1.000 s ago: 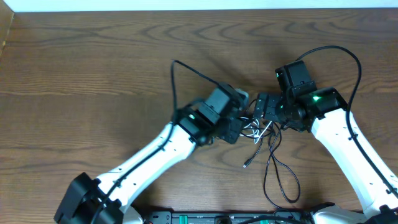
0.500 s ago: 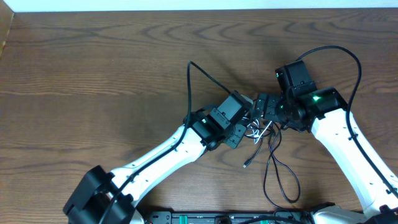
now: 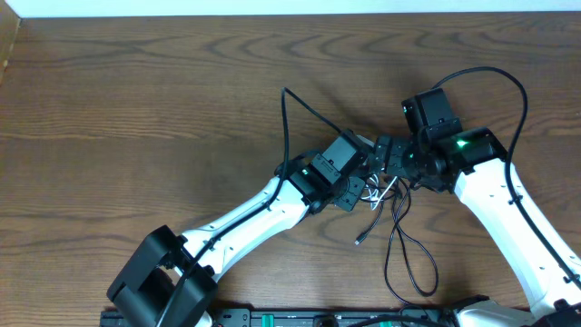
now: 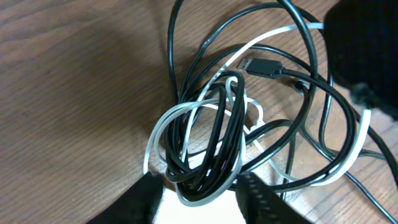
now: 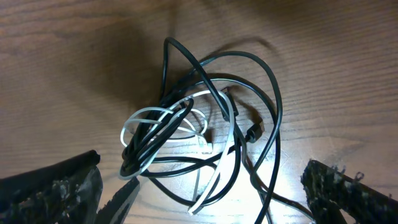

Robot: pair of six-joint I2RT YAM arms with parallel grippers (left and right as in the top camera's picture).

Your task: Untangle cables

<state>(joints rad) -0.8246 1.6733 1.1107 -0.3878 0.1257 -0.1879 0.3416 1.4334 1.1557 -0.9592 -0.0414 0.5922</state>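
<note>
The cables lie knotted together on the wooden table (image 3: pixel 136 109) between my two grippers. In the left wrist view the black cable (image 4: pixel 227 124) and the white cable (image 4: pixel 158 127) form a tight looped bundle, with a black plug (image 4: pixel 261 65) lying above it. My left gripper (image 4: pixel 199 202) straddles the lower end of that bundle, its jaws apart and a small gap on each side. My right gripper (image 5: pixel 200 177) stands wide open over the tangle, where the black cable (image 5: pixel 273 106) arches over the white cable (image 5: pixel 134 121). From above, the black cable (image 3: pixel 399 245) trails toward the front edge.
Each arm's own thicker black wire arcs above the table, the left arm's wire (image 3: pixel 290 118) and the right arm's wire (image 3: pixel 517 91). The two grippers, left gripper (image 3: pixel 361 189) and right gripper (image 3: pixel 386 163), nearly touch. A dark rail (image 3: pixel 318 318) runs along the front edge.
My left arm has swung right, bringing its gripper up to the tangle, and its jaws have narrowed a little. The right arm and the cables have stayed put.
</note>
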